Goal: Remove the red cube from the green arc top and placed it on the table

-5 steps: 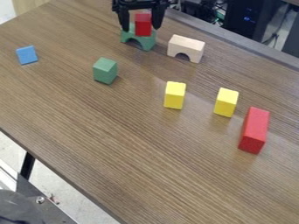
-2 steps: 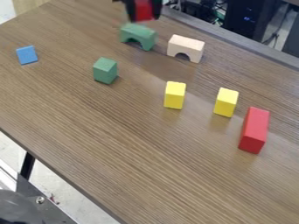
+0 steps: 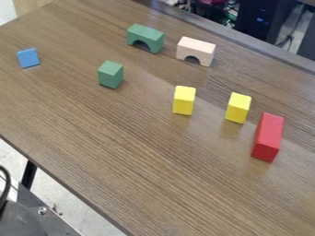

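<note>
So, removal looks done, the green wooden arch bare-topped on the brown wood-grain bench; placing seems left. I cannot tell the gripper's state or the red cube's whereabouts.

red cube off grn arch (raised w/ gripper), blk loop now at lower left edge

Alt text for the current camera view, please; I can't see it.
Green arch with nothing on top, beside a pale arch near the far edge of a brown table. Lower in view, left to right: a blue block, a green block, two yellow blocks and a long red block.
</note>
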`<state>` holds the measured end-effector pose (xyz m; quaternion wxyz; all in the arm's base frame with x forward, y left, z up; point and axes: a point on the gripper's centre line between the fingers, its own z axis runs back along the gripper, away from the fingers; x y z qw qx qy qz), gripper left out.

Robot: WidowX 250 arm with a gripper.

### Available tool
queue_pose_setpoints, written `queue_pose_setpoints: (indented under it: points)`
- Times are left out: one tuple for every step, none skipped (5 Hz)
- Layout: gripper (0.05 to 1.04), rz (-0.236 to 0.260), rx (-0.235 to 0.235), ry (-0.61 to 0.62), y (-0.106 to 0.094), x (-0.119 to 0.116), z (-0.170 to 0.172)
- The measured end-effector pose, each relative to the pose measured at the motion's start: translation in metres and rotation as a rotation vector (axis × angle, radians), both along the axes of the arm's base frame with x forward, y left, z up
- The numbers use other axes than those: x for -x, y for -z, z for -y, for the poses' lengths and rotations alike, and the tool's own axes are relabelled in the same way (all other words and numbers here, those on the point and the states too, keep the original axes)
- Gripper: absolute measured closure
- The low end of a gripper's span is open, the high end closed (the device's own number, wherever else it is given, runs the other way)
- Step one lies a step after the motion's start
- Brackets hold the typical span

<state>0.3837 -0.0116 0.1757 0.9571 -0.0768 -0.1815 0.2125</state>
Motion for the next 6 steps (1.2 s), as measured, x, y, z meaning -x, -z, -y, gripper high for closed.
queue_pose_setpoints:
  points:
    - [0.495,-0.031,0.006,0.152,0.01,0.014,0.046]
    - [0.495,-0.035,-0.014,0.262,0.018,0.026,0.093]
    - [0.495,-0.07,-0.035,0.342,0.035,0.04,0.125]
    - [0.495,-0.11,-0.053,0.356,0.048,0.052,0.132]
    - [0.495,-0.188,-0.088,0.318,0.071,0.069,0.121]
    - [0.495,-0.243,-0.105,0.284,0.089,0.082,0.109]
